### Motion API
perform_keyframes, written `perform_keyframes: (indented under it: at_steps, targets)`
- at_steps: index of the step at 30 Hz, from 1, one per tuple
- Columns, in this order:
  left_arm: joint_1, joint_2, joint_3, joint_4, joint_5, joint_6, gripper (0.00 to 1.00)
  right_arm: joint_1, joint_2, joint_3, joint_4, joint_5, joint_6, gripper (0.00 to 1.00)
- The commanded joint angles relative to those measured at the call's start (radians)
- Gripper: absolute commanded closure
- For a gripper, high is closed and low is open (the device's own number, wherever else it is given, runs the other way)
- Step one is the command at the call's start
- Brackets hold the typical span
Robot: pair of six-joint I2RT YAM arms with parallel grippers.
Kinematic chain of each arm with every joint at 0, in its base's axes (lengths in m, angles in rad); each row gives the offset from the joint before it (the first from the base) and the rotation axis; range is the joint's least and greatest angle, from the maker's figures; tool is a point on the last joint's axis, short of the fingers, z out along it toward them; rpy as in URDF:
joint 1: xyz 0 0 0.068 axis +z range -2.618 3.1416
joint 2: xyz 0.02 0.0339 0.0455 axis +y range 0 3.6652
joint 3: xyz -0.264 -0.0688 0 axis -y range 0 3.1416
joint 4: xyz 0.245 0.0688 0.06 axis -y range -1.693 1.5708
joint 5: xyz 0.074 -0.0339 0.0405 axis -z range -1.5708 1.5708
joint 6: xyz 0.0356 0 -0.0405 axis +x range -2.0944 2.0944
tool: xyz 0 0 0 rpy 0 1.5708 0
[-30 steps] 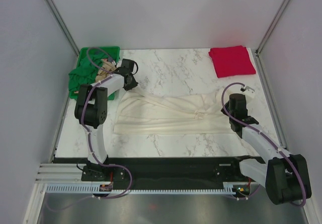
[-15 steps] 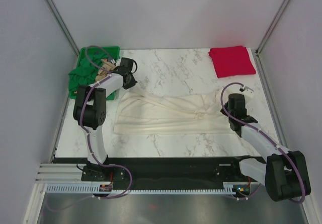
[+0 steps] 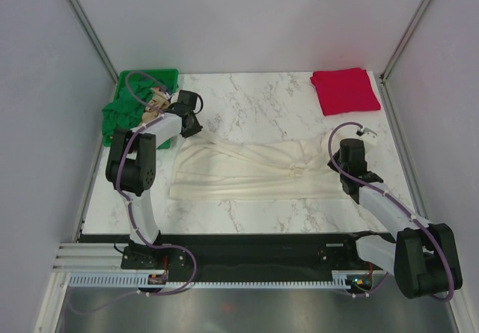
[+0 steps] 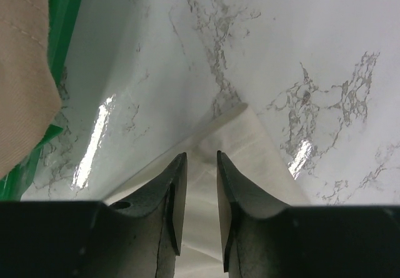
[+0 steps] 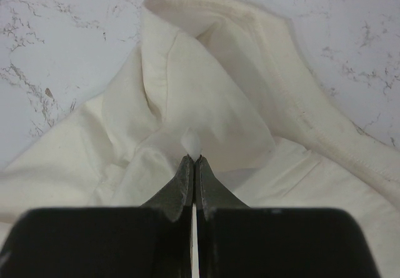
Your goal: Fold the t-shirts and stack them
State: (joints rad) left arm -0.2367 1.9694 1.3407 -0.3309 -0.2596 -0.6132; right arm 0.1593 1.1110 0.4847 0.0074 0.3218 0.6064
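Note:
A large cream-white t-shirt (image 3: 247, 170) lies crumpled lengthwise across the middle of the marble table. My right gripper (image 3: 335, 165) sits at its right end, shut on a small pinch of the cloth; in the right wrist view a white tuft pokes out between the closed tips of the gripper (image 5: 192, 158), with the shirt's folds (image 5: 206, 90) ahead. My left gripper (image 3: 192, 129) hovers at the shirt's far left corner. In the left wrist view the gripper (image 4: 201, 156) has its jaws narrowly apart, with the cream corner (image 4: 262, 159) below them. A folded red t-shirt (image 3: 345, 90) lies at the far right corner.
A green plastic crate (image 3: 153, 77) stands at the far left and holds dark green cloth (image 3: 120, 116) and tan cloth (image 3: 153, 105). The tan cloth (image 4: 22, 72) and the crate's wall (image 4: 65, 15) show at the left of the left wrist view. Grey walls enclose the table.
My left gripper has shifted slightly towards me and to the left near the shirt's corner. The right gripper and the shirt have hardly moved.

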Motion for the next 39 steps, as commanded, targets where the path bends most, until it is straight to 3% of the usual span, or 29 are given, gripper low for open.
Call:
perform_keyframes:
  at_steps: [1,9,20,31,32,35,37,39]
  targets:
    - [0.004,-0.006,-0.009,0.044,-0.006,-0.025,0.66,-0.003,0.007,0.005,0.037,-0.003,0.009,1.00]
    - [0.002,0.022,0.003,0.066,0.011,-0.025,0.57,-0.003,0.026,0.003,0.046,-0.007,0.013,1.00]
    - [-0.001,0.051,0.020,0.075,0.037,-0.031,0.59,-0.003,0.039,0.003,0.059,-0.013,0.013,1.00]
    - [-0.001,0.008,0.072,0.056,0.017,-0.003,0.78,-0.003,0.059,0.005,0.071,-0.023,0.016,1.00]
    - [-0.001,0.000,0.090,0.043,0.010,0.004,0.83,-0.003,0.064,0.006,0.071,-0.023,0.016,1.00]
    - [-0.001,-0.001,0.103,0.032,0.007,0.010,0.88,-0.003,0.067,0.006,0.072,-0.023,0.016,1.00]
    - [-0.001,-0.004,0.109,0.023,0.005,0.012,0.98,-0.003,0.067,0.008,0.074,-0.024,0.016,1.00]
    - [-0.001,-0.012,0.107,0.023,0.005,0.012,0.98,-0.003,0.067,0.008,0.074,-0.021,0.018,1.00]
